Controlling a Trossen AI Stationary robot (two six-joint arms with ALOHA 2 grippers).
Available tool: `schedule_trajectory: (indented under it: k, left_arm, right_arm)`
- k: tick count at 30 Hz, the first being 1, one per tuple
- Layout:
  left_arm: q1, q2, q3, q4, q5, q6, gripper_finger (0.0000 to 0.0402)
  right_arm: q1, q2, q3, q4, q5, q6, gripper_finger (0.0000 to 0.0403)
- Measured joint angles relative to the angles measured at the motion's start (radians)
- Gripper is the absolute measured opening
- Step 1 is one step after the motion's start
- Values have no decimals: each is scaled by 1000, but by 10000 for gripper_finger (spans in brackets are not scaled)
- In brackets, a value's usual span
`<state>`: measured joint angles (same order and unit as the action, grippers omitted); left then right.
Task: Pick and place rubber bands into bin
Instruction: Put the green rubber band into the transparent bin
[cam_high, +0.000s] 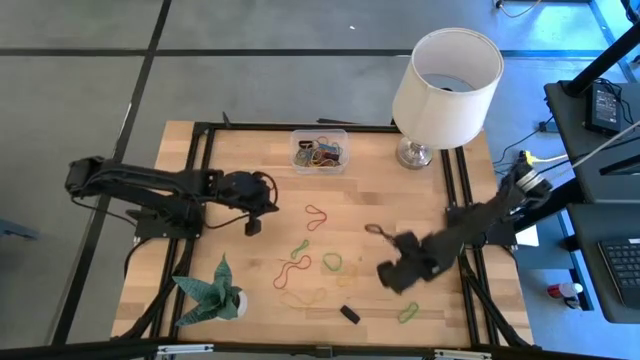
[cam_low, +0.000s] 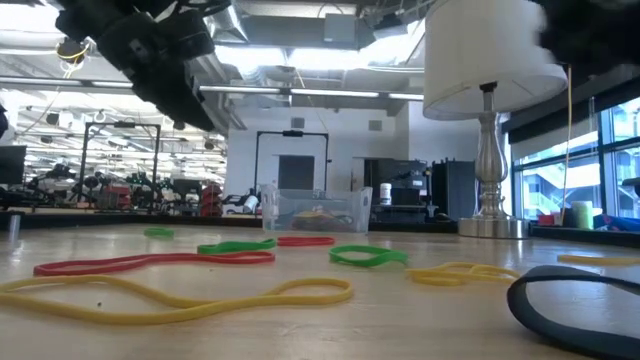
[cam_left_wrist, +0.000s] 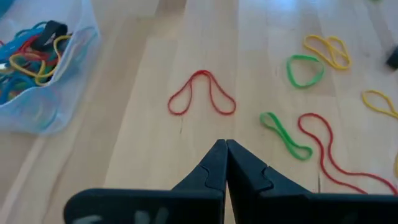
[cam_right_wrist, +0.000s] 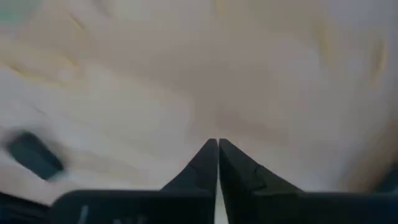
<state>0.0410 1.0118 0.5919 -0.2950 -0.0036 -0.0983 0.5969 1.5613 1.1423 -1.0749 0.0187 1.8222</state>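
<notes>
Several loose rubber bands lie flat on the wooden table: a red loop (cam_high: 317, 215) (cam_left_wrist: 202, 93), green ones (cam_high: 300, 247) (cam_high: 332, 262) (cam_high: 408, 313), a long red one (cam_high: 292, 270), a yellow one (cam_high: 302, 297) and a dark one (cam_high: 375, 230). The clear bin (cam_high: 320, 150) (cam_left_wrist: 43, 81) stands near the far edge and holds many coloured bands. My left gripper (cam_high: 255, 215) (cam_left_wrist: 226, 146) hovers shut, left of the red loop. My right gripper (cam_high: 390, 275) (cam_right_wrist: 217, 144) is shut above bare wood between the green bands, and the dark band (cam_right_wrist: 34, 154) shows in its wrist view.
A white lampshade on a metal lamp base (cam_high: 447, 75) stands right of the bin. A green folded-paper plant (cam_high: 210, 290) sits at the near left corner. A wide black rubber band lies near the near edge. Black frame rails (cam_high: 200, 150) run along the table's sides.
</notes>
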Motion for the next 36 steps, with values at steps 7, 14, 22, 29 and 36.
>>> schedule_trajectory:
  k: [7,14,22,29,36]
  left_arm:
    - [-31,12,1,7,0,41,1]
    - [-35,11,1,8,0,42,2]
    - [-35,11,1,8,41,31,2]
    - [-35,11,1,7,53,7,2]
    - [-35,11,1,7,54,7,2]
  right_arm:
    - [181,117,0,183,-121,371,79]
    - [230,221,0,223,-170,397,146]
    - [244,306,0,248,-169,398,168]
    - [262,375,5,297,-152,400,124]
    - [250,367,5,290,-122,384,10]
